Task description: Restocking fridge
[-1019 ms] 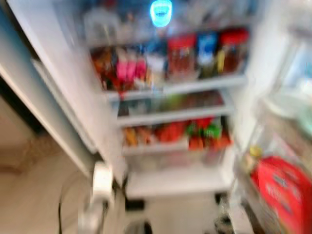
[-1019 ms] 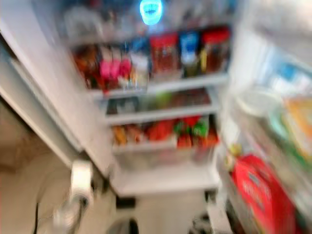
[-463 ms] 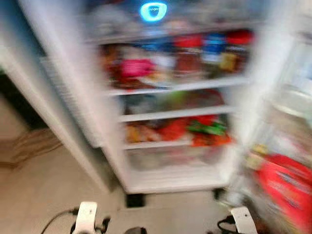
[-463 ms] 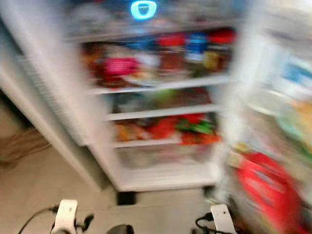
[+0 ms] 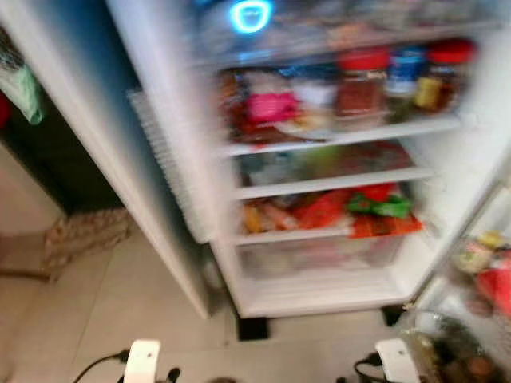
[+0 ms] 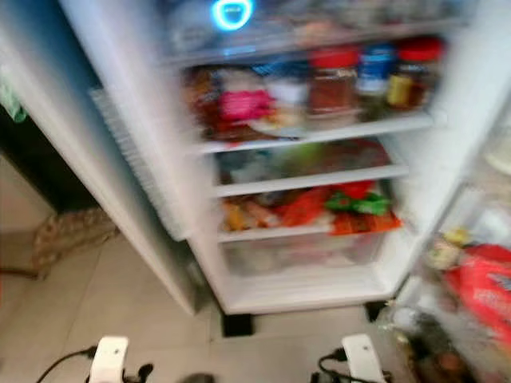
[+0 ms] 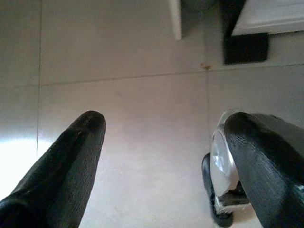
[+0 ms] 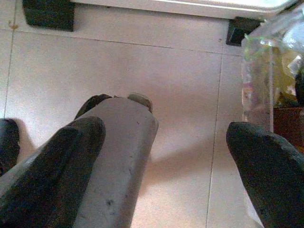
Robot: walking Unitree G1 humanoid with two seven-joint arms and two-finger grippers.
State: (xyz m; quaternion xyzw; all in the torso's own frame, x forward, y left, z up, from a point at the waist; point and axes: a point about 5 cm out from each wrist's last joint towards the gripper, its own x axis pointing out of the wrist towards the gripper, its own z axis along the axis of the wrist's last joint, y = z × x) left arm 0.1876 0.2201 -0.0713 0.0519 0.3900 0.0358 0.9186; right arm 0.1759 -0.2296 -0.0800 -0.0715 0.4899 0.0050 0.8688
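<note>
Two hands are carried low over the pale tiled floor [image 5: 120,303] before an open white fridge [image 5: 335,287]. At the left, the left hand [image 7: 161,156] is seen in its wrist view with its two black fingers [image 7: 71,161] spread wide apart and nothing held between them, above bare tile. A white panel next to the fridge is seen edge-on beside a dark gap. Inside the fridge, a glowing blue ring light [image 5: 250,16] is reflected at the top. On the shelf below it, blurred pink packets [image 5: 271,106] and red-lidded jars [image 5: 359,80] are stored. Lower down, orange, red and green packets [image 5: 335,211] are kept above a clear drawer [image 5: 319,254]. At the right, blurred items are held in the door's rack [image 5: 479,263], a red package [image 6: 483,291] among them. The right hand [image 8: 166,156] is likewise open and empty over the tile, close to a clear plastic bag [image 8: 266,80].
</note>
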